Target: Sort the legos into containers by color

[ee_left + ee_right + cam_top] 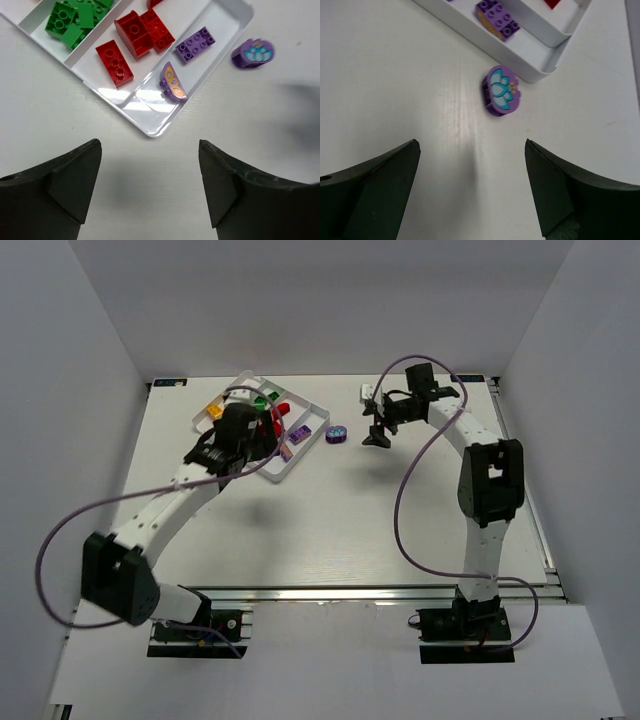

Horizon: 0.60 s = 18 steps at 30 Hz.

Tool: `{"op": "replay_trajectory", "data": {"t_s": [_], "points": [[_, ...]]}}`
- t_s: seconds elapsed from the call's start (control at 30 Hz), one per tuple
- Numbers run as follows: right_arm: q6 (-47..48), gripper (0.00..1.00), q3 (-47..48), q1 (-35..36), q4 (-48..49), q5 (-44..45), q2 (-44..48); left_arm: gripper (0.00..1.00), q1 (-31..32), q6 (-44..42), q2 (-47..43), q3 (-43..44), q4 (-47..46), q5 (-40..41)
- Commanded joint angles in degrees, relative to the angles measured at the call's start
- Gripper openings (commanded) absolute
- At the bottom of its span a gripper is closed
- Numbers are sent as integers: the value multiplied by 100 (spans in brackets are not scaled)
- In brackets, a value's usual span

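Note:
The white tray lies at the far left of the table, with its compartments running side by side. It holds yellow-orange bricks, green bricks, red bricks and, in the end compartment, a flat purple brick and a purple wedge. A round purple brick with a blue flower print lies on the table just outside the tray; it also shows in the left wrist view and the right wrist view. My left gripper is open and empty above the table by the tray's near corner. My right gripper is open and empty, short of the round brick.
A small white part of the right gripper shows near the table's far edge. White walls enclose the table on the left, right and back. The left arm hangs over part of the tray in the top view.

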<state>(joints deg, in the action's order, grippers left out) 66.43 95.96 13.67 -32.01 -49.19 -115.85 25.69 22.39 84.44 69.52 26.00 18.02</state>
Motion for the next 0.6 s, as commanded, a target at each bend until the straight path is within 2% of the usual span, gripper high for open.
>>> {"op": "replay_trajectory", "data": {"t_s": [0.0,0.13,0.27,0.4,0.57], "points": [[142,89,938,179,195,207,-577,89,-29,888,-1033,-701,-209,26],[247,89,1905,416,-340,532,-1351,90,-38,1590,-2176,-1693,-87,192],[204,89,2128,610,-298,805,-1764,90,-38,2128,-3317,-2301,116,386],[-427,89,2435,707,-52,1086,-2064,90,-38,2454,-3942,-2645,378,553],[-930,89,2506,725,414,1350,-2240,90,-38,2709,-4234,-2715,643,659]]}}
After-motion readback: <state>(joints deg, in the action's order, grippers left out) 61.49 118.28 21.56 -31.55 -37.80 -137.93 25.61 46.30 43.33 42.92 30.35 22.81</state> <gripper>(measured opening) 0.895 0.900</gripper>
